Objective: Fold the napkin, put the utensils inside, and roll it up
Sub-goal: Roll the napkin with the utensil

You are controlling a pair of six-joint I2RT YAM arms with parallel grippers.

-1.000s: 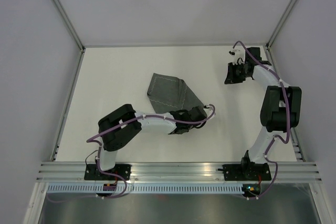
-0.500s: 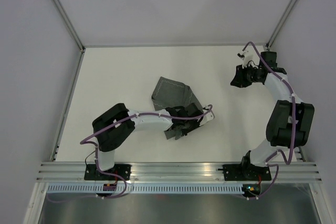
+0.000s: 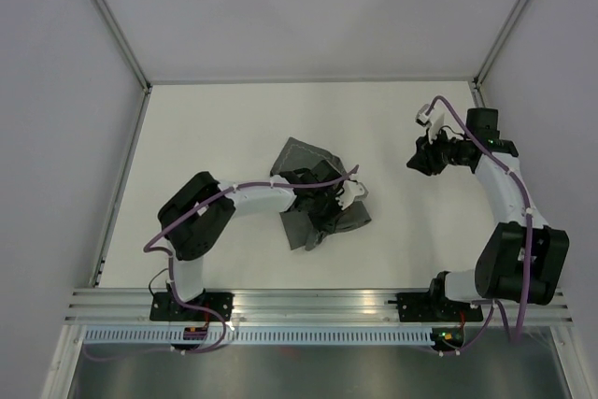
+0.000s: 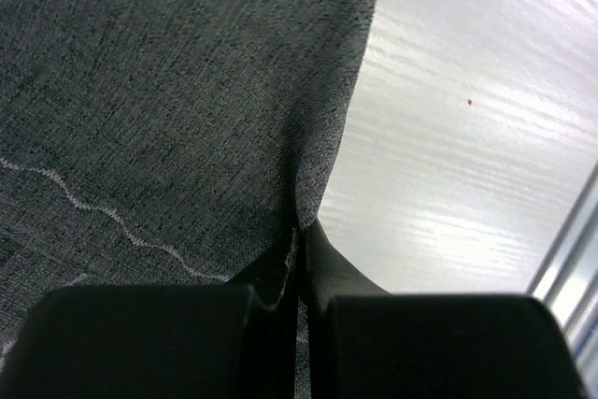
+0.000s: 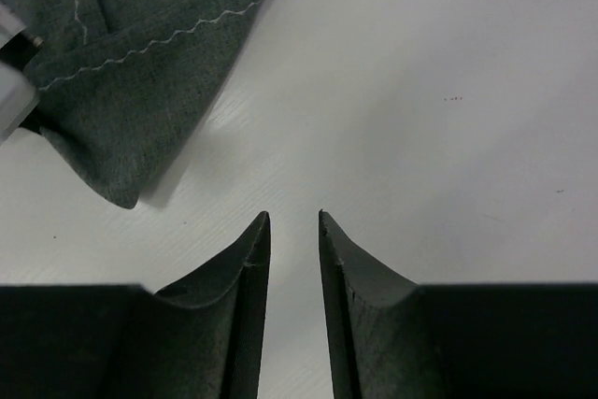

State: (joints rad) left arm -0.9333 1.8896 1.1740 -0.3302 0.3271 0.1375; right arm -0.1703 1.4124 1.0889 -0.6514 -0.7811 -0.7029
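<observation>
1. Top external: the napkin lies bunched and partly doubled over near the middle of the table, not flat. The left gripper sits on top of it, its arm reaching across from the left. The right gripper hangs over bare table on the right, well apart from the cloth. No utensils show anywhere in this view.
2. Left wrist: the left gripper is pinched tight on a ridge of napkin, with cloth running up from between the tips and a wavy stitched line on the left. Bare table is on the right.
3. Right wrist: the right gripper has only a narrow gap between its tips and nothing in it, with white table underneath. A folded corner of the napkin fills the upper left, hem stitching visible, not touching the fingers.
4. Progress, as a judgement: early, with the fold under way but messy and no clean folded shape yet. Left to do: finish and flatten the fold, lay the utensils inside (none in sight), and roll it up.
</observation>
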